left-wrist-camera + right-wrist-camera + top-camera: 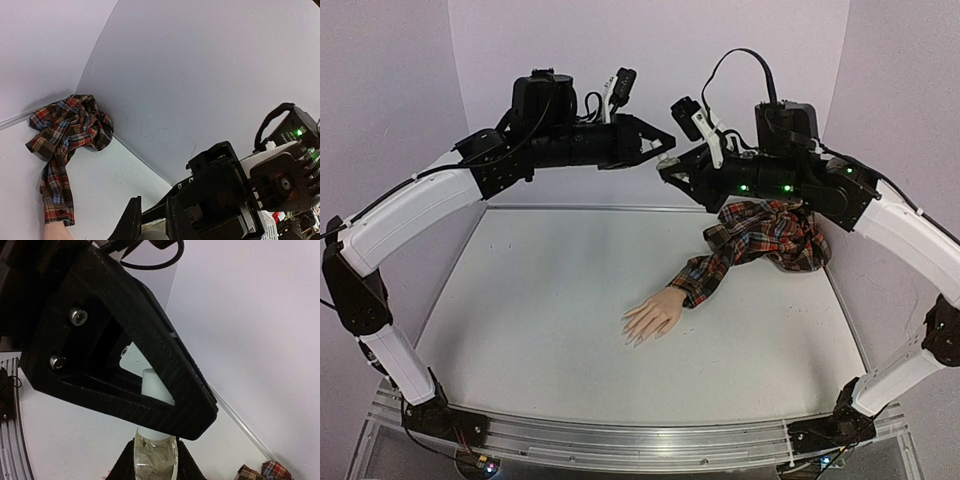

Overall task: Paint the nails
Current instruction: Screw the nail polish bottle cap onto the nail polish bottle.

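Up in the air over the desk (540,320), both claws meet nose to nose, and we can see what each one has got. Our right claw (667,173) is pinching a small clear bottle (155,460) by its body. In the right wrist view the bottle sits between that claw's two fingers. Just past those fingers, the left claw (668,145) is clamped onto the bottle's white cap (152,385), and you can spot the cap through the cut-out in the left claw's black finger. So neither claw is spread. Both are squeezed onto the same little bottle, one end each.

Now the nails (636,337). They're down on the desk, well below both claws and well apart from them. They sit at the fingertips of the mannequin hand (657,313), which lies flat with its fingers aimed away from the claws, toward the arm bases and a touch to the left claw's side. From the top view the nails are too tiny for us to tell any colour on them.

Behind the hand, the red plaid sleeve (720,262) runs back toward the right claw's side and ends in a bunched heap under the right arm. The left wrist view only catches the sleeve and a sliver of wrist off to one side of the left claw.
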Robot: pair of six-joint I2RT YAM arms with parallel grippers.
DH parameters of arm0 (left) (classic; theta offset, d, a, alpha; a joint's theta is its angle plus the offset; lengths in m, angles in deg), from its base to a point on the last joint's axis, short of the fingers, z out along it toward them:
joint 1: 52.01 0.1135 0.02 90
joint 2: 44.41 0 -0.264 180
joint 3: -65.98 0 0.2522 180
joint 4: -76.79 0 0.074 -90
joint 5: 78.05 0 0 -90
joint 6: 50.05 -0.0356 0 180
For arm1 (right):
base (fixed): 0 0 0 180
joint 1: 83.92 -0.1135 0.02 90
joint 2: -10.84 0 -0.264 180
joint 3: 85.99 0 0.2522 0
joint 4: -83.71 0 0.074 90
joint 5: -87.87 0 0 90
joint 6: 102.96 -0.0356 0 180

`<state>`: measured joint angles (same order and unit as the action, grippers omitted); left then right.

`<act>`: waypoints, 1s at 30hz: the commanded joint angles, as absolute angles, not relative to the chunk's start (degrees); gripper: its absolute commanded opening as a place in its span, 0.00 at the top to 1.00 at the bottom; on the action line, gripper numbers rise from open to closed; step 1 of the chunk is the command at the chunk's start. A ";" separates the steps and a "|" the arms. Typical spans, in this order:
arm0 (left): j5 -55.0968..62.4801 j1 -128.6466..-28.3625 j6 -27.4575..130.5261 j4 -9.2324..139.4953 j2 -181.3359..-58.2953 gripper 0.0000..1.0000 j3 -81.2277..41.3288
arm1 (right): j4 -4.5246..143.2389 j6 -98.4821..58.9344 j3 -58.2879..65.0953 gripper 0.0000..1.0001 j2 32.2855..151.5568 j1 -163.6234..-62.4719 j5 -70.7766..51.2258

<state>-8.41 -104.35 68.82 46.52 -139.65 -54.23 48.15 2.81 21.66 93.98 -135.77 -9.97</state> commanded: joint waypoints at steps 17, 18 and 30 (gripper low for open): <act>-68.92 -106.24 68.95 76.93 -144.71 1.00 -48.12 | 95.38 -49.56 33.64 1.00 96.18 -127.91 -73.73; -70.40 -106.23 70.53 76.99 -145.43 1.00 -49.00 | 95.43 -49.70 33.90 1.00 96.28 -127.81 -74.18; -67.15 -105.85 62.73 59.97 -144.67 0.82 -50.16 | 91.76 -45.07 28.33 1.00 95.30 -124.55 -76.36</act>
<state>-57.61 -103.82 68.46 82.84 -141.86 -53.56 74.67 -47.51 25.73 99.39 -127.33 -82.89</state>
